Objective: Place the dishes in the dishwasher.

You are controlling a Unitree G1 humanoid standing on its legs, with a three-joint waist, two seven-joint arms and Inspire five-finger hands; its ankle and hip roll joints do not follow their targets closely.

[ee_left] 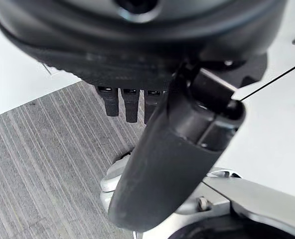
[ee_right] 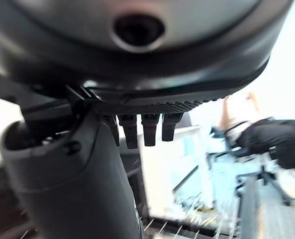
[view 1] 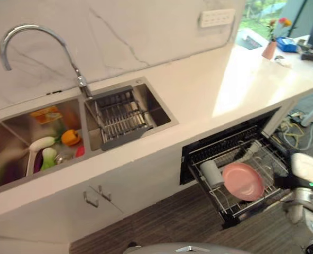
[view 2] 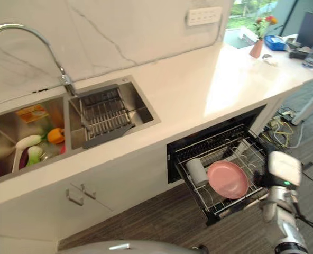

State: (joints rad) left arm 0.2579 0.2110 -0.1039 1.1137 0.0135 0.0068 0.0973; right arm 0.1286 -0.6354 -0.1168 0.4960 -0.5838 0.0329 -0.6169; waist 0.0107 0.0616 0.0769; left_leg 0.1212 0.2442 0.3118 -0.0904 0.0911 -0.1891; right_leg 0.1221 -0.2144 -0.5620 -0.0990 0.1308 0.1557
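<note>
The dishwasher's lower rack [view 1: 226, 144] is pulled out under the counter. A pink plate [view 1: 243, 181] leans in it beside a pale grey cup [view 1: 211, 173]. My right hand [view 1: 282, 183] hovers at the rack's right edge, and in the right wrist view the right hand [ee_right: 73, 189] has straight fingers holding nothing, with rack wires below. The left basin of the sink [view 1: 8, 129] holds toy vegetables: a white radish-like piece [view 1: 42, 143], a green item [view 1: 49, 156] and an orange one [view 1: 70, 137]. My left hand [ee_left: 177, 149] hangs over the floor, fingers straight and empty.
A metal drainer basket [view 1: 119, 119] fills the right basin under the curved faucet [view 1: 35, 32]. White cabinet doors with handles [view 1: 95, 196] sit below the sink. A pink vase [view 1: 269, 48] stands far along the counter. Striped grey floor lies in front of the dishwasher.
</note>
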